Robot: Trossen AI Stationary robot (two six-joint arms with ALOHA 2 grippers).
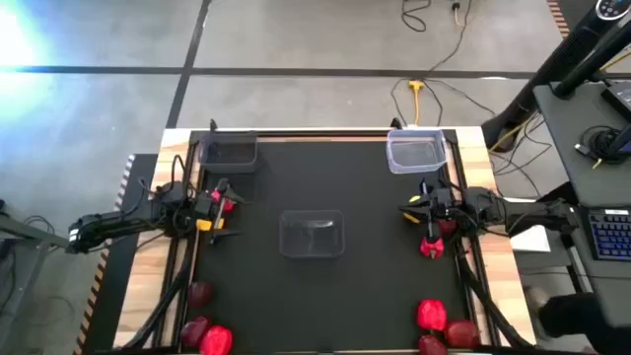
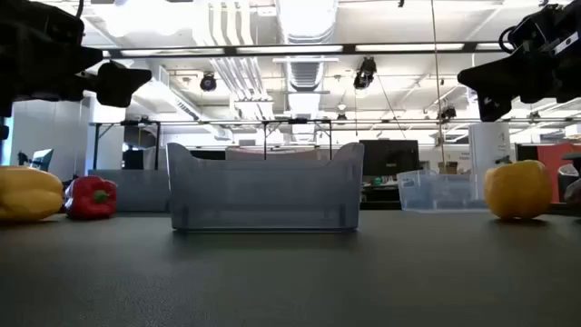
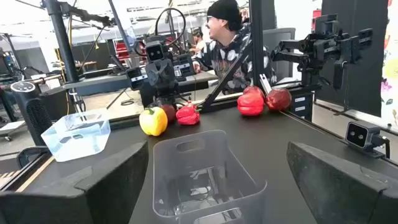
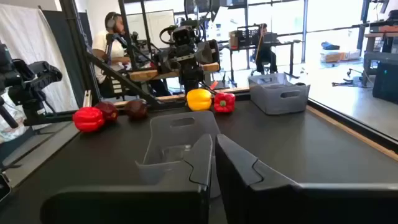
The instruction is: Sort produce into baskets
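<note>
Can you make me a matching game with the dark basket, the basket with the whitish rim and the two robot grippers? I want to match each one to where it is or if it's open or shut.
Things:
1. dark basket
2. whitish-rimmed basket
3. left gripper
4. right gripper

Places and states:
A. shut
B. upper right corner, seen from above
C. open
D. upper left corner, seen from above

Pairs: 1-D, 2-B, 3-C, 4-A
</note>
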